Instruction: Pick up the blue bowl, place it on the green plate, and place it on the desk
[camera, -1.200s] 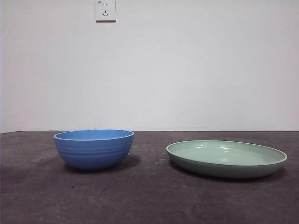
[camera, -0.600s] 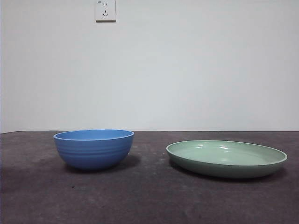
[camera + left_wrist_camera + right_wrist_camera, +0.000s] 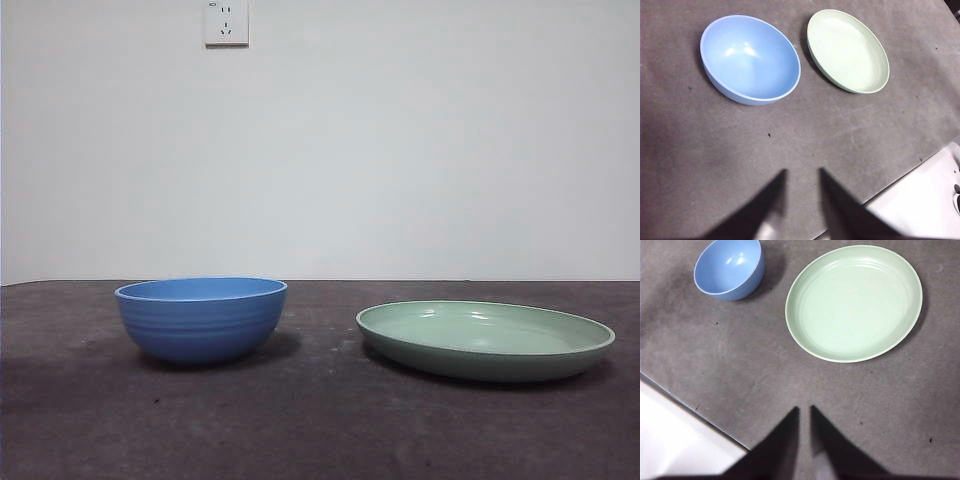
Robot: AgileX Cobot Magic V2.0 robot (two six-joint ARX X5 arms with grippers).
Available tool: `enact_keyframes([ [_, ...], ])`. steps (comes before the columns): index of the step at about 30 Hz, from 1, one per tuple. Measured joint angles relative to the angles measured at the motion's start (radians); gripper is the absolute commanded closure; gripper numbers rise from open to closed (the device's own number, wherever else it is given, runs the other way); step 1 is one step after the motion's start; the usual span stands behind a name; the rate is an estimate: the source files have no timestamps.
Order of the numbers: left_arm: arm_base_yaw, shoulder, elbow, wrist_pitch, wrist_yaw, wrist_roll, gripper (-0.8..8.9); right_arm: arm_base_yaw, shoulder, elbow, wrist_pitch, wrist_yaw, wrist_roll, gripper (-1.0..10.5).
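Two grippers show, one in each wrist view, and neither holds or touches anything. Left gripper [image 3: 802, 172] hangs above the bare desk [image 3: 805, 130] with its jaws parted by a clear gap, its tips aimed toward the bowl and plate but well apart from both. Right gripper [image 3: 804, 409] hangs likewise over bare desk, its jaws drawn nearly together with only a thin slit between the tips, nearer the plate than the bowl. Neither arm appears in the front view. One blue bowl [image 3: 201, 318] sits upright on the desk, mouth facing up, empty inside; being round, it has no long axis to speak of, and faint ridges ring its outside. One green plate [image 3: 486, 340] lies flat just beside it, hollow side up, also empty, wider and shallower than the bowl. Bowl and plate are near each other but not touching, a strip of desk showing between them. One white wall socket [image 3: 226, 22] is mounted on the pale wall behind.
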Motion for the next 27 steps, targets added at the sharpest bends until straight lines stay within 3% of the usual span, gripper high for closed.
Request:
enact_keyframes([
  [3, 0.0, 0.0, 0.0, 0.0, 0.0, 0.0, 4.3, 0.0, 0.0, 0.0, 0.0, 0.0, 0.001, 5.7],
  [17, -0.001, 0.037, 0.013, 0.023, -0.01, -0.007, 4.3, 0.0, 0.0, 0.0, 0.016, 0.0, 0.004, 5.7],
  [27, -0.067, 0.298, 0.174, 0.084, -0.132, -0.022, 4.34, 0.0, 0.0, 0.0, 0.019, 0.0, 0.005, 5.7],
])
